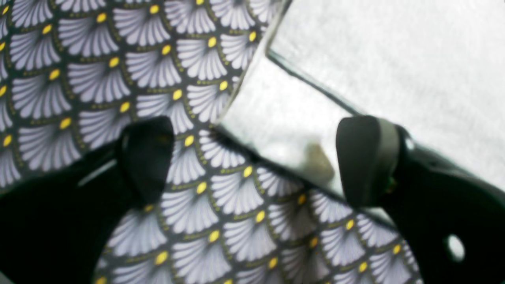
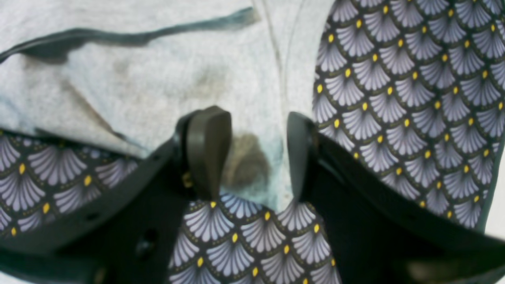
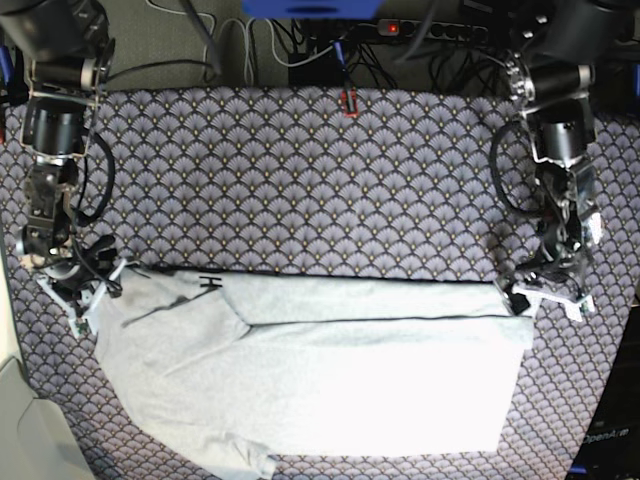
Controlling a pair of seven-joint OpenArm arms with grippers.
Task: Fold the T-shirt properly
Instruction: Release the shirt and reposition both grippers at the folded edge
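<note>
– While the T-shirt (image 3: 320, 375) lies flat on the tablecloth (image 3: 300, 190), what is it made of?
– Soft light grey knit, finely flecked. One long strip is folded over along its far edge, and a sleeve sticks out toward the near corner. The tablecloth is smooth, printed with purple fans and yellow dots.
– And the grippers?
– The left gripper (image 1: 252, 161) has its dark rounded fingers (image 1: 365, 157) spread wide, straddling a corner of the shirt; I cannot tell if they touch it. The right gripper (image 2: 252, 154) stands spread too, a strip of the shirt's edge lying between its fingers.
– What does the base view add?
– The whole shirt, with both arms at its far corners, plus some black marks near the fold. The wrist views show only corners, and a brownish smudge between the right fingers.
</note>
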